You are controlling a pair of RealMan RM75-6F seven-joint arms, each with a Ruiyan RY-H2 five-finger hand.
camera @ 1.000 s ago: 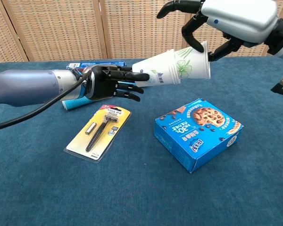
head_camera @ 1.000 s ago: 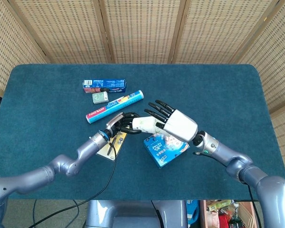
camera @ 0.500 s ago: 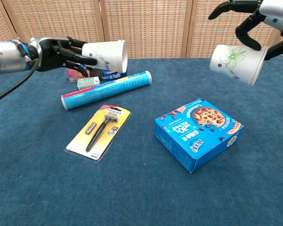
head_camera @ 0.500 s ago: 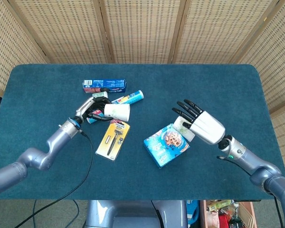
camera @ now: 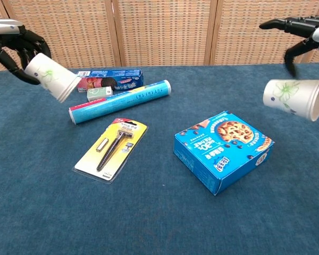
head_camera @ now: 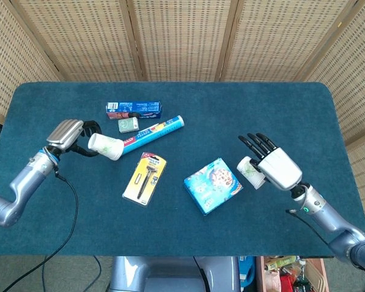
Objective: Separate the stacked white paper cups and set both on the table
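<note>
The two white paper cups are apart, one in each hand, both off the table. My left hand [head_camera: 70, 134] [camera: 10, 42] grips one cup [head_camera: 105, 146] [camera: 51, 77] at the left, tilted with its mouth down and to the right. My right hand [head_camera: 274, 164] [camera: 307, 33] holds the other cup [head_camera: 250, 171] [camera: 294, 99], printed with a green flower, on its side at the right, beyond the cookie box.
A blue cookie box [head_camera: 212, 185] [camera: 223, 150] lies at centre right. A razor on a yellow card [head_camera: 145, 177] [camera: 111, 149], a blue tube [head_camera: 152, 135] [camera: 119, 100], a long blue box [head_camera: 134, 110] [camera: 109, 78] and a small pale green box [head_camera: 128, 125] lie at centre left.
The stacked cups were pulled apart over the middle. My left hand carried its cup far left and tipped it down; my right hand drew its cup right and lower.
</note>
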